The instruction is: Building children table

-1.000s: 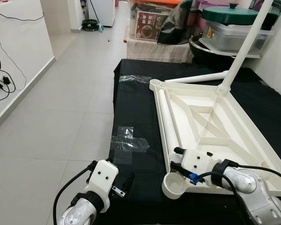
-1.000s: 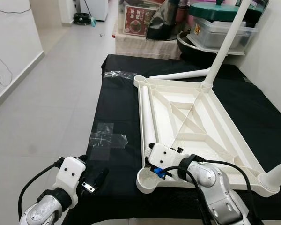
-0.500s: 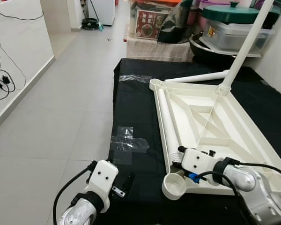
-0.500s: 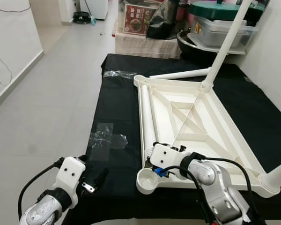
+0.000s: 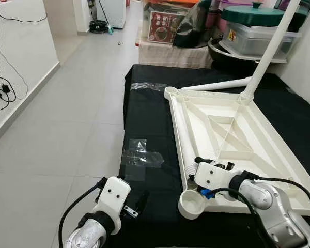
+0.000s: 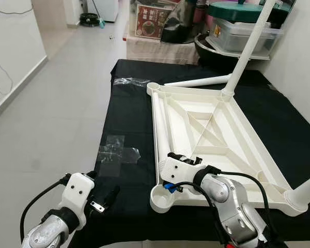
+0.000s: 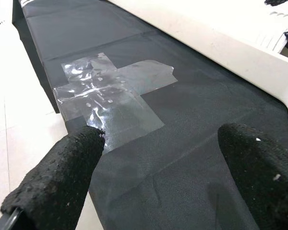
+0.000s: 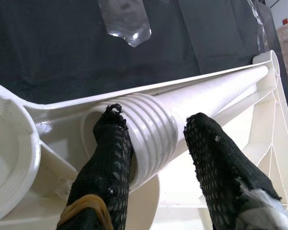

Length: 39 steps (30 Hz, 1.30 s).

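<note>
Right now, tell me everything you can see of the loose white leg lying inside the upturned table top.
The loose leg is a long white tube, plastic by its look, smooth along its length and ridged with threads at its near end. It lies flat inside the upturned table top, along its left rim, the threaded end near the empty corner socket. The right tool straddles that end, one black finger at the hollow mouth, the other outside.

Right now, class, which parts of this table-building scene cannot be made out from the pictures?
- Upright leg: its top is cut off by the head views' upper edge.
- Loose leg: its threaded end is partly hidden in the right wrist view by a right gripper finger.
- Red box print: too small.
</note>
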Motion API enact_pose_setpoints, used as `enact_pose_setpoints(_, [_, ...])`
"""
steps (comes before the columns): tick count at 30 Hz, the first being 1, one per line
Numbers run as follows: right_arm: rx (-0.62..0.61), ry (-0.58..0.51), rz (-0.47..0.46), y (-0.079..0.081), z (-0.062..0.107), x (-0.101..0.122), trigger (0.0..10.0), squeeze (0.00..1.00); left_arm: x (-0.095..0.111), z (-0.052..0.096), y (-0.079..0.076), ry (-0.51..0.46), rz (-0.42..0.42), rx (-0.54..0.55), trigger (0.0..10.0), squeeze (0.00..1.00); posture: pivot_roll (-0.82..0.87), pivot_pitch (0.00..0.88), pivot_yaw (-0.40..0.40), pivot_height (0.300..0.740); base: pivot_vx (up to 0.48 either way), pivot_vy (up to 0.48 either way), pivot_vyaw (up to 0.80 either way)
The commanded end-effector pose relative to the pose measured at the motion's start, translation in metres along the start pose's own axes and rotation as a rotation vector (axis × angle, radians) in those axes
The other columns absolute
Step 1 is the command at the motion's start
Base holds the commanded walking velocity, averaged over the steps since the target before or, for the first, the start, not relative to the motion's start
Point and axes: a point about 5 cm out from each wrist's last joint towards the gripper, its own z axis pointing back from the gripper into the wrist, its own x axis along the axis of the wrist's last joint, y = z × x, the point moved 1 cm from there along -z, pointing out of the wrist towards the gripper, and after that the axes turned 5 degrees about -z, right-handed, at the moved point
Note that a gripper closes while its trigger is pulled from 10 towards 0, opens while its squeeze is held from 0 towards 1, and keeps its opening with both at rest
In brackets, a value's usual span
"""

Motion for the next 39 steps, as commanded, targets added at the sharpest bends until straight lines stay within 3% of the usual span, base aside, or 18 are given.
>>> enact_pose_setpoints(1, [-0.047,0.002,0.019,-0.005,-0.003,0.003,10.0,0.0,0.001,0.0,-0.001,0.002,0.006,0.0,10.0,0.0,0.04,0.07,-0.106,0.74,0.0,0.0,0.0])
enact_pose_setpoints(7, [-0.133,0.036,0.028,-0.008,-0.011,0.005,10.0,0.0,0.001,0.0,-0.002,0.001,0.007,0.0,10.0,0.0,0.05,0.071,-0.108,0.74,0.0,0.0,0.0])
enact_pose_setpoints(16, [-0.097,0.022,0.101,0.0,-0.014,0.009,10.0,0.0,0.001,0.0,-0.002,0.004,0.008,-0.001,10.0,0.0,0.05,0.059,-0.111,0.74,0.0,0.0,0.0])
enact_pose_setpoints(20, [-0.187,0.024,0.084,-0.011,-0.013,0.01,10.0,0.0,0.0,0.0,-0.003,0.004,0.008,-0.001,10.0,0.0,0.05,0.055,-0.111,0.74,0.0,0.0,0.0])
enact_pose_setpoints(22, [-0.328,-0.004,0.073,-0.029,-0.009,0.017,10.0,0.0,0.0,0.001,-0.003,0.003,0.007,0.0,10.0,0.0,0.05,0.048,-0.113,0.74,0.0,0.0,0.0])
enact_pose_setpoints(24, [-0.328,-0.004,0.073,-0.029,-0.009,0.017,10.0,0.0,0.0,0.001,-0.003,0.003,0.007,0.0,10.0,0.0,0.05,0.048,-0.113,0.74,0.0,0.0,0.0])
enact_pose_setpoints(28, [-0.442,-0.031,0.072,-0.042,-0.005,0.023,10.0,0.0,0.001,0.002,-0.003,-0.009,0.014,-0.001,10.0,0.0,0.05,0.053,-0.113,0.74,0.0,0.0,0.0])
enact_pose_setpoints(39, [-0.4,-0.041,0.062,-0.034,-0.017,0.027,10.0,0.0,0.002,0.001,-0.003,-0.007,0.015,-0.002,10.0,0.0,0.05,0.054,-0.114,0.74,0.0,0.0,0.0])
